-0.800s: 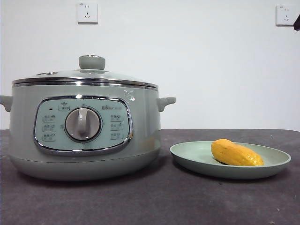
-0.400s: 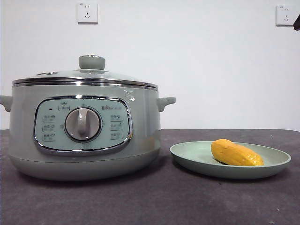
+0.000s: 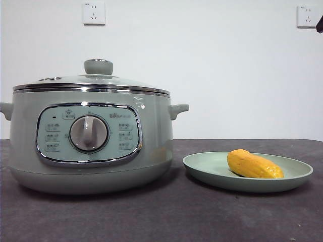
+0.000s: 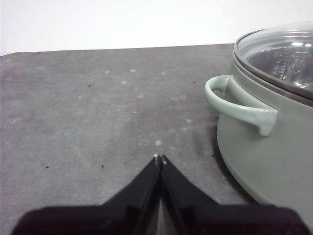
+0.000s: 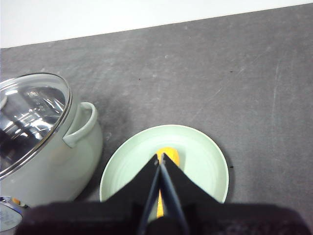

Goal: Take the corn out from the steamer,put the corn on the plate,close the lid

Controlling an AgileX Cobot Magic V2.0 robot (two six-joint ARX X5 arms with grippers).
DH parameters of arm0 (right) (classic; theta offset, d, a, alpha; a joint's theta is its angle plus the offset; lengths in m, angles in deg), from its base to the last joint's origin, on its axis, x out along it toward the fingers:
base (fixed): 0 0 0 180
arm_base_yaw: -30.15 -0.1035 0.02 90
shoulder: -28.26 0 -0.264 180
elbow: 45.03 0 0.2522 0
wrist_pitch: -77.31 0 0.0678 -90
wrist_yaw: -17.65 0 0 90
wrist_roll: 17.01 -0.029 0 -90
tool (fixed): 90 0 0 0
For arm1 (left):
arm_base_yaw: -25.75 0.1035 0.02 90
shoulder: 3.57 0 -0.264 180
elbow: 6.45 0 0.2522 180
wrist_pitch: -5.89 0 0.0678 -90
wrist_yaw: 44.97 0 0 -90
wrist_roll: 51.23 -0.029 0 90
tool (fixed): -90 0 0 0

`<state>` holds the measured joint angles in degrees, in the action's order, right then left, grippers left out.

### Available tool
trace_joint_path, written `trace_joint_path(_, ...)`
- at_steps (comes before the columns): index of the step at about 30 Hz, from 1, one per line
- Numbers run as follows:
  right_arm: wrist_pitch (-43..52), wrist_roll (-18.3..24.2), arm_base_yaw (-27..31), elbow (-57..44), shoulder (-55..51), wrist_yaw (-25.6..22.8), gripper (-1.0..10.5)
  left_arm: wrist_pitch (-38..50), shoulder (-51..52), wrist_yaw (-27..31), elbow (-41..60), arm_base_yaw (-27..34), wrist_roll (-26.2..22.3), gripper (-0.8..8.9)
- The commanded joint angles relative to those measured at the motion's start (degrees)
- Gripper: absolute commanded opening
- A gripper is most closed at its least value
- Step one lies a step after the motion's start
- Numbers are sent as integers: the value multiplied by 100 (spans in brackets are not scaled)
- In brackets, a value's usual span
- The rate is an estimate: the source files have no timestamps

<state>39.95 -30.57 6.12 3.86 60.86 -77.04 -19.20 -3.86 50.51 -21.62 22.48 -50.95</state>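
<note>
Front view: the steamer (image 3: 88, 143) stands on the dark table (image 3: 161, 217), its chrome-framed panel and central knob (image 3: 89, 133) facing the camera. The lid (image 3: 93, 82) sits closed on the chrome rim, its green knob upright at the centre. Just beside the steamer, apart from it, lies the plate (image 3: 202, 169). The corn (image 3: 254, 165) rests on the plate, lying on its side, toward the half farther from the steamer. Two wall sockets (image 3: 94, 13) show on the white wall behind. A black tip (image 3: 320, 23) of an arm shows at one top corner; which arm it is cannot be told from this view.

Left wrist view: the left gripper (image 4: 160, 158) hangs above bare table beside the steamer (image 4: 274, 156), its jaws pressed together with nothing between them. One side handle (image 4: 239, 104) and part of the glass lid (image 4: 281, 56) are visible; the gripper touches neither.

Right wrist view: the right gripper (image 5: 160, 157) hangs above the plate (image 5: 205, 161), its jaws together and empty. The corn (image 5: 169, 155) shows just past the jaw tips, partly hidden by them, lying on the plate and not held. The steamer (image 5: 49, 156), with its lid (image 5: 29, 117) on, stands just beside the plate.
</note>
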Motion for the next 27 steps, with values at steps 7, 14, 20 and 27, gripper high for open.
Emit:
trace_joint_path(7, 35, -50, -2, -46, -2, -17, 1, -4, 17, 11, 74, 24, 48, -3)
trace_joint_path(14, 35, -50, -2, -46, -2, -17, 1, -4, 17, 11, 74, 24, 48, -3)
trace_joint_path(20, -26, 378, -2, -48, -17, -22, 1, -4, 17, 11, 74, 22, 48, -3)
trace_joint_path(27, 782, 1429, 452, -503, -608, -7, 1, -4, 17, 17, 74, 24, 48, -3)
